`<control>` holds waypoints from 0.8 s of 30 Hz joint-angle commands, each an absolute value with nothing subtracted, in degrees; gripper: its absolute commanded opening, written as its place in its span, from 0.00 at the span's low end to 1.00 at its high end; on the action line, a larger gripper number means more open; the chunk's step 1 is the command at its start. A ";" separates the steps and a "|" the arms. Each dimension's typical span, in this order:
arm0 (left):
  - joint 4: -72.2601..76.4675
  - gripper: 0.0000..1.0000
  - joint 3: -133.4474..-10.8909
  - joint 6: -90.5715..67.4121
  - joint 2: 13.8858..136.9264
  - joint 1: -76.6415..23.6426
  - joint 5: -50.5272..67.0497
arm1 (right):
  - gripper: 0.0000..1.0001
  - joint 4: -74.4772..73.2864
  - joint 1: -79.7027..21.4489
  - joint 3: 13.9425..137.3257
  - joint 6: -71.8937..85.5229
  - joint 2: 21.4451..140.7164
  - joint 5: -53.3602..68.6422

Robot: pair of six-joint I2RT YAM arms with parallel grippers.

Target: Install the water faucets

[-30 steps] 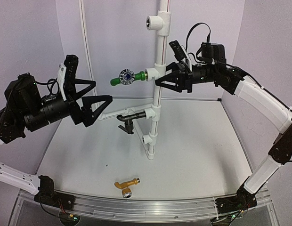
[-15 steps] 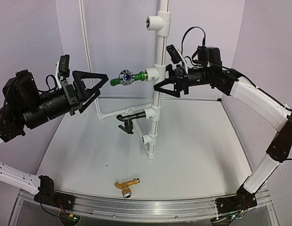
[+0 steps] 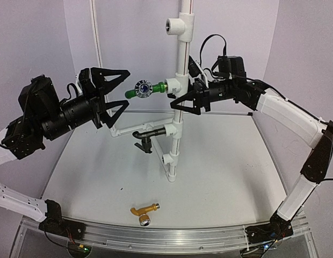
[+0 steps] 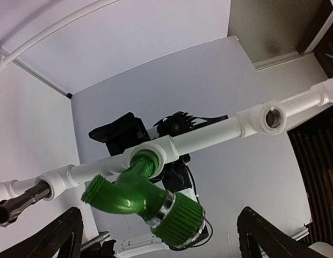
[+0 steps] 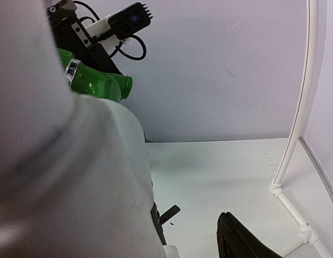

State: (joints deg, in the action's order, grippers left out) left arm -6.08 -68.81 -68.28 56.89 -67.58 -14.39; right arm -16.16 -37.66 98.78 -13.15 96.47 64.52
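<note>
on white pipe [image 3: 181,54], glossy curved green faucet [image 3: 142,88], left gripper [image 3: 125,88] agape, right gripper [image 3: 176,105] parted

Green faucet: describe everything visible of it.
The green faucet is glossy plastic: a curved spout, a ribbed round knob with a silver cap, and a threaded end seated in a white tee on the upright pipe. It sticks out sideways, spout toward the left. Only the tee touches it; the open left claw flanks its spout without contact.
</note>
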 commanded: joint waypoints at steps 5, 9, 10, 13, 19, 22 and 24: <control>5.93 1.00 -62.78 -84.93 59.46 -60.92 -2.16 | 0.64 -15.10 -38.10 101.49 -13.45 97.04 64.94; 7.08 0.97 -63.90 -84.99 61.01 -60.82 0.03 | 0.59 -15.09 -38.19 100.97 -13.62 96.92 64.71; 7.33 0.97 -64.18 -84.98 61.41 -60.83 1.11 | 0.57 -15.10 -38.22 100.87 -13.66 96.97 64.63; 8.04 0.96 -64.89 -85.22 62.39 -60.82 2.87 | 0.52 -15.12 -38.32 100.69 -13.87 97.14 64.32; 8.73 0.84 -67.28 -83.94 64.29 -60.82 6.14 | 0.44 -15.11 -38.64 100.59 -13.80 97.38 64.26; 8.32 0.76 -68.58 -81.81 64.77 -60.82 6.74 | 0.39 -15.12 -38.76 100.47 -13.74 97.39 64.52; 7.62 0.68 -69.38 -80.49 65.04 -60.81 6.74 | 0.36 -15.12 -38.76 100.32 -13.71 97.28 64.61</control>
State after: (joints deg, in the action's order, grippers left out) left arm 7.66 -65.93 -84.48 64.13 -60.21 2.25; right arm -17.65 -38.35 99.00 -11.54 96.64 68.37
